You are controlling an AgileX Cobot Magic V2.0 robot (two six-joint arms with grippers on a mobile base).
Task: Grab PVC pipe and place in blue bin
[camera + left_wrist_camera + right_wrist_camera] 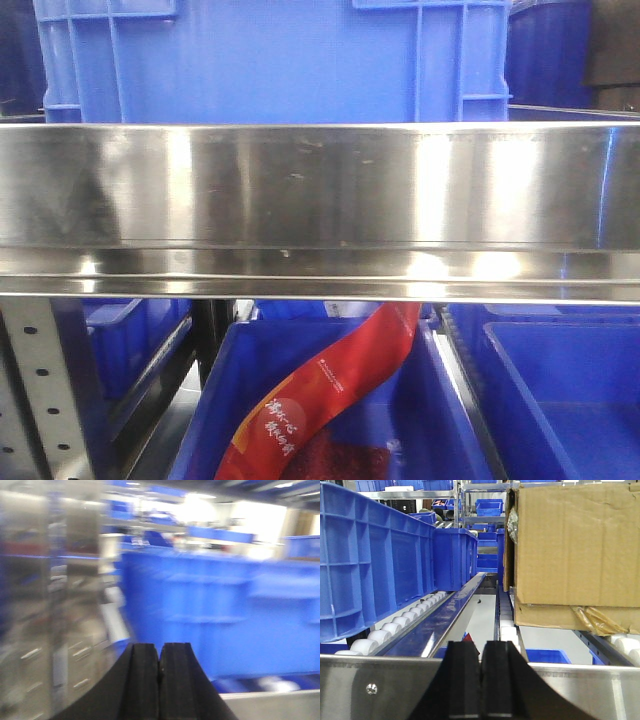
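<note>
Both tools pinched fully closed w/ nothing in them, left tool point(159, 662) by 1 blue bin point(220, 615), right tool point(481, 667) near 2 cardboard boxes point(575, 545).

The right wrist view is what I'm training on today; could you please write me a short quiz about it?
1. True or false: the right end effector is shut and holds nothing.
2. What sits on the rollers to the right?
A. cardboard box
B. bucket
C. pipe
3. What colour is the large bin on the left?

Key: 1 true; 2 A; 3 blue.
</note>
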